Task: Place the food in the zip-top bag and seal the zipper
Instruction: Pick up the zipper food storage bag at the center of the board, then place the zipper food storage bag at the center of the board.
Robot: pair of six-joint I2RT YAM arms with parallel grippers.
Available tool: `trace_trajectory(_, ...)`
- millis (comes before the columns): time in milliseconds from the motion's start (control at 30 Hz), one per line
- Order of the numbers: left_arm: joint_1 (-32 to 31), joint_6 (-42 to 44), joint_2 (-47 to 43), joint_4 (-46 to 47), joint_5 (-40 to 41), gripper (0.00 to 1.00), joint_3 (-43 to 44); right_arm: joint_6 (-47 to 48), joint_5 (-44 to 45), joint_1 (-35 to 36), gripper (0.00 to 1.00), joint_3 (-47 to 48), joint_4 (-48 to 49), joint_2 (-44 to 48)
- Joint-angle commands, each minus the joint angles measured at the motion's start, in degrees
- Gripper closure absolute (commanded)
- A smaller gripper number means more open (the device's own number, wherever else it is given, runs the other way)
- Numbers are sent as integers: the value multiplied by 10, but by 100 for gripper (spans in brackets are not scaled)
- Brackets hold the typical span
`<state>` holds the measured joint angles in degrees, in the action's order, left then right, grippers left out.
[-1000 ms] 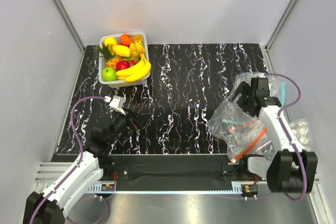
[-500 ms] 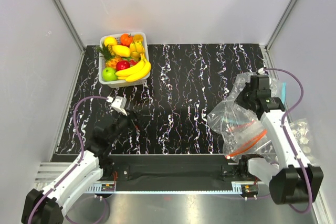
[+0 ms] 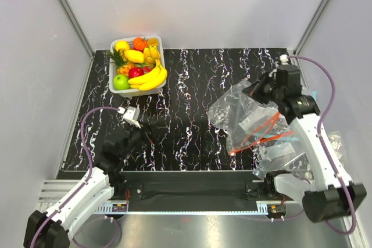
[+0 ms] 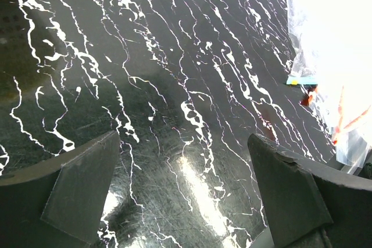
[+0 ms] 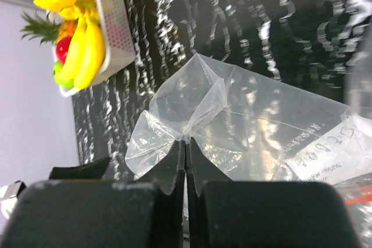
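Clear orange-zippered plastic bag [image 3: 238, 108] dragged toward 9 o'clock, right pincer [image 5: 185, 149] pinching it; left pincer [image 4: 186, 185] gapes; glossy toy fruits [image 3: 148, 78] unbagged, nothing sealed

1. A white basket [image 3: 132, 92] sits at the far left corner of the mat, its perforated wall plain in the right wrist view [image 5: 113, 27].
2. An orange [image 3: 139, 43] lies at the far end of the basket.
3. A small pineapple [image 3: 119, 59] leans against the basket's left wall, leaves pointing outward.
4. The mat [image 3: 197, 85] is black with white veins, and glossy enough to catch the light.
5. A teal-blue strip [image 3: 314, 94] shows at the mat's right edge, with crumpled clear plastic [image 3: 336, 143] nearer along that edge.
6. Pale grey walls [image 3: 192, 4] close in three sides, with metal posts [image 3: 70, 10] at the far corners.
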<state>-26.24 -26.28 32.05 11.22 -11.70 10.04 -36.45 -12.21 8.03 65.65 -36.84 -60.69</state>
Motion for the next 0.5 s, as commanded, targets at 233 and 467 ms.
trace_trajectory(233,-4,17,-23,-6,31,1,28,-62,104,198,98,170,98,-230)
trace_trajectory(467,-3,18,-17,-11,37,1,31,-2,149,225,4,302,55,-318)
